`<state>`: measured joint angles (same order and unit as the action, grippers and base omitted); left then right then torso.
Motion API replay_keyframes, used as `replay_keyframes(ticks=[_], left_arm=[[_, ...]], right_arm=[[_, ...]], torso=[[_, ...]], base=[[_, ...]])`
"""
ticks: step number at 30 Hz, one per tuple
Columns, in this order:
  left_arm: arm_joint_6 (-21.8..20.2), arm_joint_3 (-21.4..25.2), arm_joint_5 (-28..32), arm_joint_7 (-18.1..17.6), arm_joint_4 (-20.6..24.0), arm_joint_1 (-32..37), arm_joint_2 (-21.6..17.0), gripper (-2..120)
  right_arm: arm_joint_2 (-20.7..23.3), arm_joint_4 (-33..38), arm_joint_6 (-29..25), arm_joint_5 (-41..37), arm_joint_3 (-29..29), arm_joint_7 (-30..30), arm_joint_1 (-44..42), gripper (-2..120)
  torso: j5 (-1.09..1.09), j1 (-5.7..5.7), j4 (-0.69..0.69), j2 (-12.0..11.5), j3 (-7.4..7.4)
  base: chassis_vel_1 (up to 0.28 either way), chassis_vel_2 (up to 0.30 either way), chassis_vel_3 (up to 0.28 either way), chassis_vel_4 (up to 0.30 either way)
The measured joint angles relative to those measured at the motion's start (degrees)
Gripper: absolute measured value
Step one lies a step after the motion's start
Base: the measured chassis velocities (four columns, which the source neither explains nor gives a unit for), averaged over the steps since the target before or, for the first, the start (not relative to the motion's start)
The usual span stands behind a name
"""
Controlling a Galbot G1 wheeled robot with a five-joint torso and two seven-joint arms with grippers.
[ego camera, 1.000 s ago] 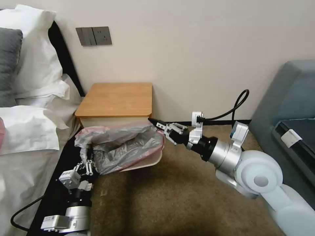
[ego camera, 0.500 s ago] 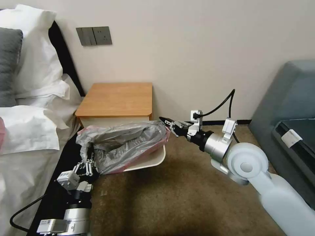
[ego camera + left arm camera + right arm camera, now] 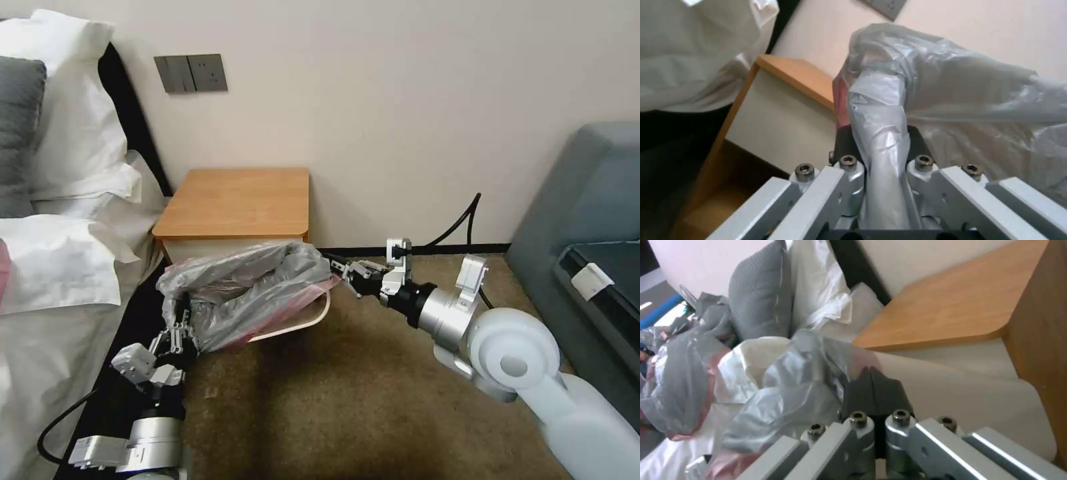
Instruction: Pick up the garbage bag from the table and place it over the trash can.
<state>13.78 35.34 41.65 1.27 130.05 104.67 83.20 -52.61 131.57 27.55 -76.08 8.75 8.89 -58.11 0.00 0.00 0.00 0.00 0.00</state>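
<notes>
With the left gripper (image 3: 179,331) and the right gripper (image 3: 339,268) both closed on the garbage bag's (image 3: 253,283) edges over the trash can (image 3: 303,325), pull the right side down, I think

The garbage bag (image 3: 250,287), crinkled grey translucent film with pink edges, lay bunched over the trash can (image 3: 303,323) at centre-left of the head view. The beige bin's rim showed beneath it, lower right. The table (image 3: 237,200), its wooden top bare, stood just behind.
</notes>
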Motion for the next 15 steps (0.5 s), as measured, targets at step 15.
replay_keyframes(ticks=[15], left_arm=[[-0.25,0.80,0.03,-0.30,-1.88,-0.82,0.01,7]], right_arm=[[-1.58,6.31,-0.19,-5.86,8.36,4.58,-9.06,36]], torso=[[0.00,0.00,0.00,0.00,0.00]], base=[[0.000,0.000,0.000,0.000]])
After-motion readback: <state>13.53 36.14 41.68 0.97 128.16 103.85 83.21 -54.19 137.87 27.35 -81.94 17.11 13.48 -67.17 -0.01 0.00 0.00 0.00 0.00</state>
